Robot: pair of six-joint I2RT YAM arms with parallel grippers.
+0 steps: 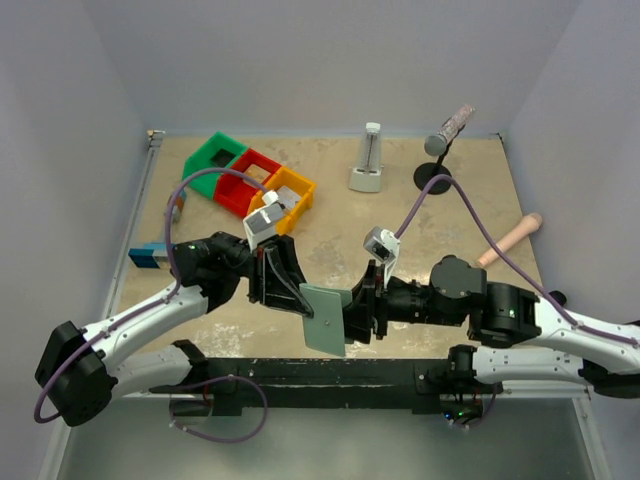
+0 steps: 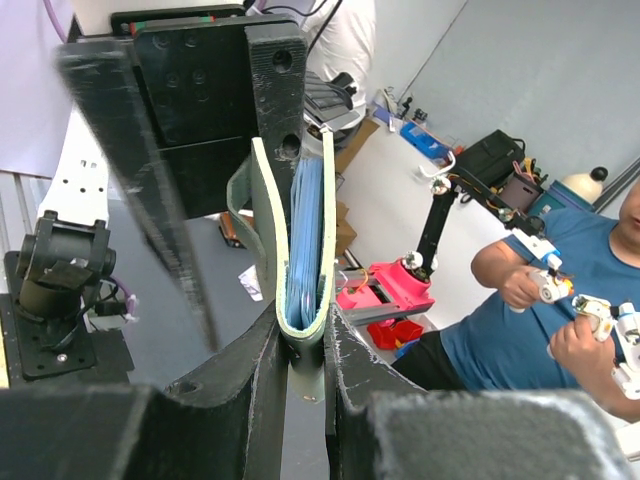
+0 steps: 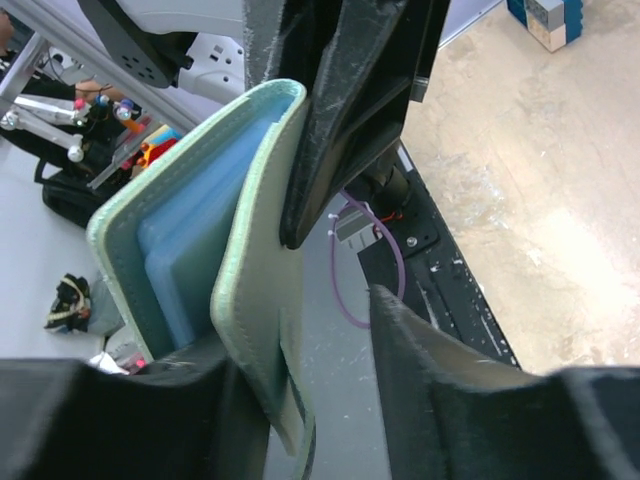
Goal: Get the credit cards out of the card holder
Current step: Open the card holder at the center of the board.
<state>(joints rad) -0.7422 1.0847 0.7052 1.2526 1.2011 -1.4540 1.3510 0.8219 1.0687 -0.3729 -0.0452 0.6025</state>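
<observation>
Card holder (image 3: 260,230) gapes slightly, blue credit cards (image 3: 190,260) tucked inside. Left gripper (image 2: 305,350) pinches its fold. Right gripper (image 3: 320,330) straddles 1 panel, jaws apart.

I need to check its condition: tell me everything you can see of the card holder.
The card holder is a thin pale-green bifold, soft and leather-like, held in the air on edge between the arms. The left gripper clamps its folded edge; its panels gape slightly, showing blue layers inside. One panel sits between the open jaws of the right gripper.
</observation>
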